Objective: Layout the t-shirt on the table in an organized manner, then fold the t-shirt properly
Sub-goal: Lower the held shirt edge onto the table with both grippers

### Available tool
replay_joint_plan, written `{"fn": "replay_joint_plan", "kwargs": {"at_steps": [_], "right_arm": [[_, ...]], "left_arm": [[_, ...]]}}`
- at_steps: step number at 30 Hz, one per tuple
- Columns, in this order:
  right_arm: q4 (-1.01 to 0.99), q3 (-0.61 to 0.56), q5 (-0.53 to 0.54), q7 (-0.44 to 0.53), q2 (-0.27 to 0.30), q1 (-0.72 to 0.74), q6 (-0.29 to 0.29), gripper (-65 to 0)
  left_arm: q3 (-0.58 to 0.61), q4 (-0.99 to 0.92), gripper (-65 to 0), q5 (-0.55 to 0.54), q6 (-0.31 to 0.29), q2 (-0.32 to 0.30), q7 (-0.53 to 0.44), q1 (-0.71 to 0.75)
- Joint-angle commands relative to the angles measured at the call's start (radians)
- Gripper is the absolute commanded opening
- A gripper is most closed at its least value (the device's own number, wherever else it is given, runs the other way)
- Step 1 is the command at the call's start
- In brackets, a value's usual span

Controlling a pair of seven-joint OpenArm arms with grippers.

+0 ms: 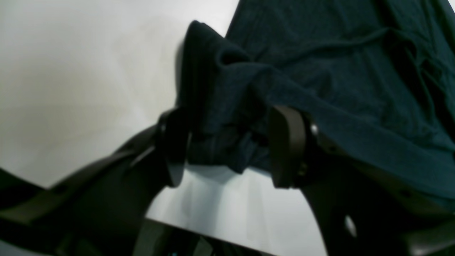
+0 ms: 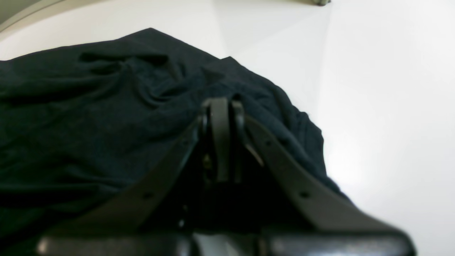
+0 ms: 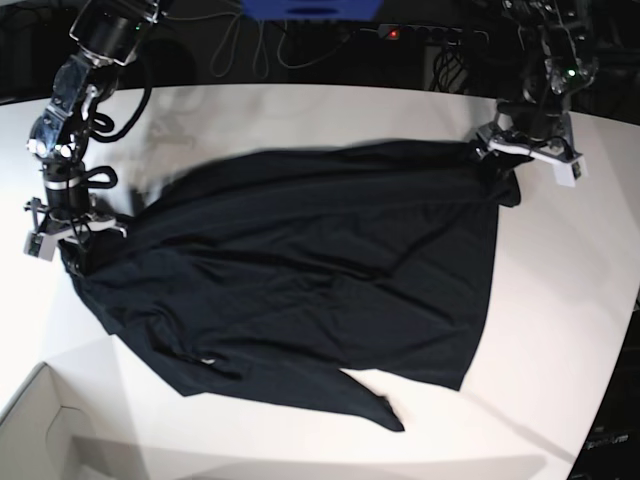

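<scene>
Left fingers (image 1: 284,145) apparently parted; right fingers (image 2: 220,138) pressed together.

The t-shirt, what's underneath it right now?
The t-shirt lies spread on the white table, which shows bare all round it. Whatever sits beneath the fabric is covered. The left gripper is part open over the cloth and the right gripper pinches an edge.

My end effectors (image 3: 70,240) were dark grey; the t-shirt (image 3: 300,280) was plain black on the white bench (image 3: 560,300).
</scene>
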Motion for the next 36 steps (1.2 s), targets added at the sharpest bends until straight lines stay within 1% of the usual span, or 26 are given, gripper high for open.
{"fn": "replay_joint_plan", "kwargs": {"at_steps": [1,4,6,10,15,18,23,24,25,26,27,30,31,33,36], "right_arm": [[0.018,0.000,0.011,0.029,0.013,0.015,0.001,-65.0],[0.018,0.000,0.011,0.029,0.013,0.013,0.001,-65.0],[0.018,0.000,0.011,0.029,0.013,0.013,0.001,-65.0],[0.018,0.000,0.011,0.029,0.012,0.012,0.001,-65.0],[0.018,0.000,0.011,0.029,0.013,-0.001,0.001,-65.0],[0.018,0.000,0.011,0.029,0.012,-0.004,0.001,-65.0],[0.018,0.000,0.011,0.029,0.012,-0.019,0.001,-65.0],[0.018,0.000,0.011,0.029,0.013,-0.022,0.001,-65.0],[0.019,0.000,0.011,0.029,0.013,-0.024,0.001,-65.0],[0.019,0.000,0.011,0.029,0.013,-0.024,0.001,-65.0],[0.019,0.000,0.011,0.029,0.013,-0.024,0.001,-65.0],[0.022,0.000,0.011,0.029,0.013,-0.025,0.001,-65.0],[0.024,0.000,0.011,0.029,0.013,-0.025,0.001,-65.0],[0.027,0.000,0.012,0.029,0.021,-0.019,0.001,-65.0],[0.039,-0.007,0.012,0.029,0.033,-0.013,0.001,-65.0]], "left_arm": [[-0.006,0.012,-30.3,-0.006,-0.002,-0.006,-0.005,0.012],[-0.006,-0.025,-29.3,-0.007,-0.002,-0.005,-0.005,0.012],[-0.001,-0.041,-27.2,-0.007,-0.002,-0.003,-0.005,0.009],[-0.006,-0.061,-22.8,-0.003,-0.002,0.021,-0.007,0.008],[0.002,-0.077,-22.7,-0.006,-0.002,0.026,-0.007,-0.025],[0.002,-0.094,-22.7,-0.001,-0.002,0.041,-0.007,-0.049],[0.004,-0.134,-23.5,-0.006,-0.002,0.041,-0.005,-0.086],[0.004,-0.146,-25.9,-0.004,-0.002,0.041,-0.005,-0.094],[0.004,-0.159,-30.6,-0.001,-0.002,0.041,-0.005,-0.101],[0.004,-0.171,-36.4,0.002,-0.003,0.041,-0.005,-0.107],[0.004,-0.186,-43.8,0.000,-0.003,0.041,-0.005,-0.114],[-0.002,-0.206,-62.8,-0.006,-0.003,0.038,-0.005,-0.121],[-0.002,-0.202,-65.0,-0.006,-0.003,0.037,-0.005,-0.121],[-0.004,-0.189,-64.3,-0.006,-0.003,0.034,-0.005,-0.120],[-0.004,-0.170,-65.0,-0.003,-0.003,0.032,-0.005,-0.118]]}}
